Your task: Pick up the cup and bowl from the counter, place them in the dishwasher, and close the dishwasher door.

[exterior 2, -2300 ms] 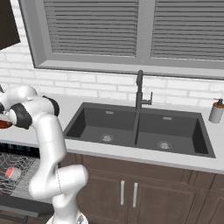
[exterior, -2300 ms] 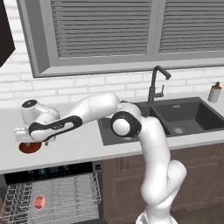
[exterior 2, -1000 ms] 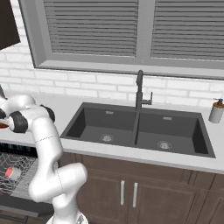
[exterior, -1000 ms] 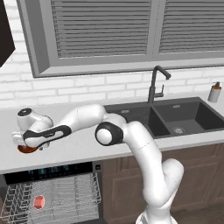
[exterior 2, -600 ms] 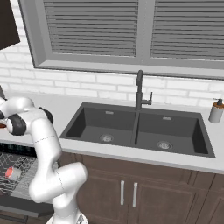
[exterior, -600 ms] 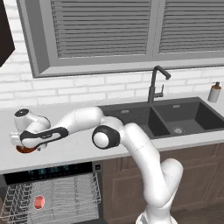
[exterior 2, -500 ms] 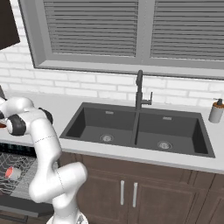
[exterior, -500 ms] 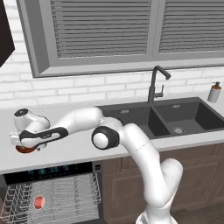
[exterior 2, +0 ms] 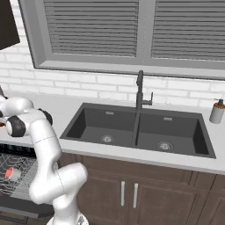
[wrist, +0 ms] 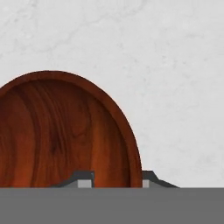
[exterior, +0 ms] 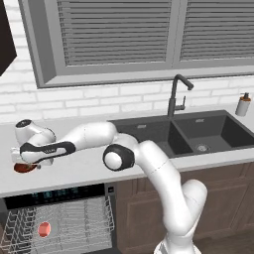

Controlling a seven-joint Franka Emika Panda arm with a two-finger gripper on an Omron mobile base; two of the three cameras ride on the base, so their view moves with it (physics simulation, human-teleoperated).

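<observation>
Red-brown wood grain marks the bowl (wrist: 61,131), which sits on the pale counter (wrist: 175,65) at its far left end, above the open dishwasher (exterior: 54,225). The gripper (wrist: 117,177) has one fingertip on each side of the bowl's rim, jaws open. The cup (exterior: 44,229) lies in the dishwasher's wire rack.

Bowl (exterior: 24,167) on counter (exterior: 74,171) at far left, well left of the sink (exterior: 183,134). Dishwasher (exterior: 54,223) below the bowl, cup (exterior: 44,229) in its rack.
</observation>
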